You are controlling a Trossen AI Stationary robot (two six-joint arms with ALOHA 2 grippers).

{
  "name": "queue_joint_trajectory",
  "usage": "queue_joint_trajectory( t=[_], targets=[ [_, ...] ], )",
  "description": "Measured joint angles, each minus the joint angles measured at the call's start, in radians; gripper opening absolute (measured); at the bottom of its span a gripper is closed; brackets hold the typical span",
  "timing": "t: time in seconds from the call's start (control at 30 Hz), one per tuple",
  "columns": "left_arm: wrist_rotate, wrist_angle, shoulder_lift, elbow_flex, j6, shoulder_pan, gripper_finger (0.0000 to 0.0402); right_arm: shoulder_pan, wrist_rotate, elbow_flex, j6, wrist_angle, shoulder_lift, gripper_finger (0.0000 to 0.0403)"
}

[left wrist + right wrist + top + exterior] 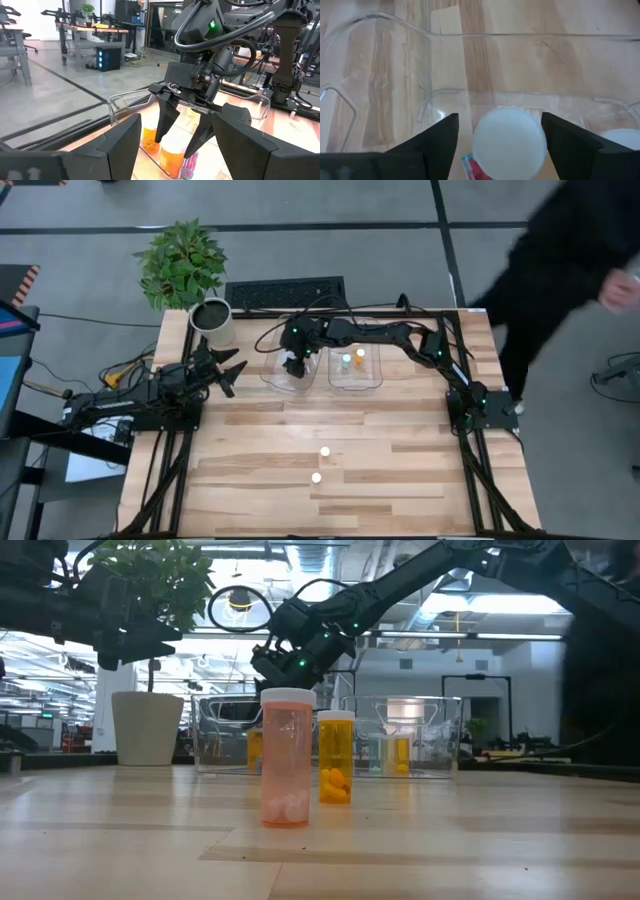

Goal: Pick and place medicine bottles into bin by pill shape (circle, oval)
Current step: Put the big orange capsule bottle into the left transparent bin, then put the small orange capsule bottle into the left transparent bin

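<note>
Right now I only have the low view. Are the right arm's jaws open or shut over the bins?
Observer: The right arm's jaws are open. In the right wrist view they sit either side of a white-capped bottle, not touching it.
Operator: Which bin?
Observer: From above, the left bin. The right bin holds a green bottle and an orange bottle.
Operator: And the left arm?
Observer: The left arm waits near the plant pot.
</note>
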Motion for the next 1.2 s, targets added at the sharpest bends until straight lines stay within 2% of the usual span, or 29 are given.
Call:
queue_joint_trajectory(
  t=[0.27, 0.43, 0.57, 0.67, 0.77, 0.83, 0.97, 1.07, 1.2],
  targets=[
    [0.000, 0.000, 0.000, 0.000, 0.000, 0.000, 0.0240, 0.000, 0.010, 0.006, -0.001, 0.008, -0.001, 0.0305],
    [0.000, 0.000, 0.000, 0.000, 0.000, 0.000, 0.0240, 0.001, 0.022, 0.100, -0.055, -0.076, -0.008, 0.0305],
    [0.000, 0.000, 0.000, 0.000, 0.007, 0.000, 0.0240, 0.000, 0.021, 0.279, -0.111, -0.373, -0.010, 0.0305],
    [0.000, 0.000, 0.000, 0.000, 0.011, 0.000, 0.0240, 0.005, 0.020, 0.414, -0.147, -0.792, -0.025, 0.0305],
    [0.000, 0.000, 0.000, 0.000, 0.029, 0.000, 0.0240, 0.028, 0.022, 0.445, -0.130, -1.107, -0.070, 0.0305],
    [0.000, 0.000, 0.000, 0.000, 0.039, 0.000, 0.0240, 0.058, 0.023, 0.411, -0.083, -1.193, -0.111, 0.0305],
    [0.000, -0.001, 0.000, 0.000, 0.048, 0.000, 0.0240, 0.141, 0.029, 0.230, 0.010, -1.095, -0.261, 0.0305],
    [0.002, -0.014, 0.000, 0.000, 0.048, 0.000, 0.0240, 0.234, 0.056, 0.017, 0.109, -0.918, -0.396, 0.0305],
    [0.002, -0.016, 0.000, 0.000, 0.047, 0.000, 0.0240, 0.378, 0.170, -0.330, 0.216, -0.539, -0.548, 0.0305]
  ],
)
